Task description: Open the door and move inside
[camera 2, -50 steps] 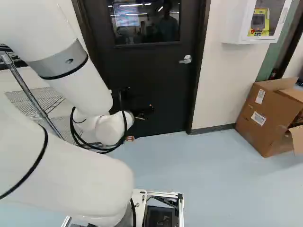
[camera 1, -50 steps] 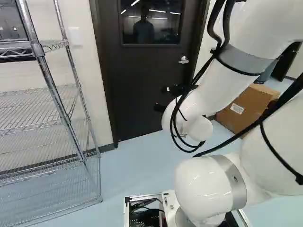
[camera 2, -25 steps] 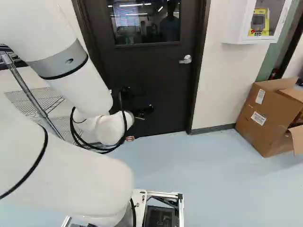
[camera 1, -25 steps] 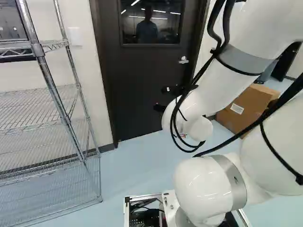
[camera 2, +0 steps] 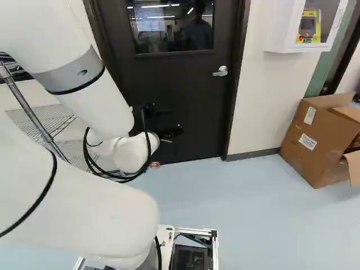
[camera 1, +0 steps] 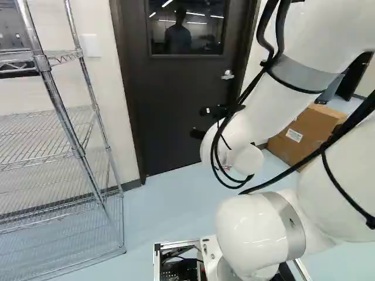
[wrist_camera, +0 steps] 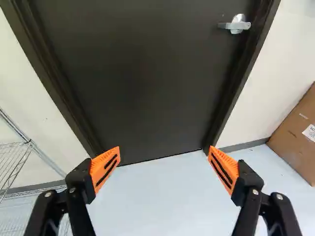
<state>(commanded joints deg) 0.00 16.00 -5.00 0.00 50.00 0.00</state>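
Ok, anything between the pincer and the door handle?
Nothing visible. In the wrist view, the open pincer faces the shut door, its handle in plain sight; wire shelving and cardboard box stand to either side.

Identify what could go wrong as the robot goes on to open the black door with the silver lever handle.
The open black tool with orange pads faces the lower part of the black door, so driving straight ahead might bump it and miss the silver lever handle. The looped black cables could snag on that handle.
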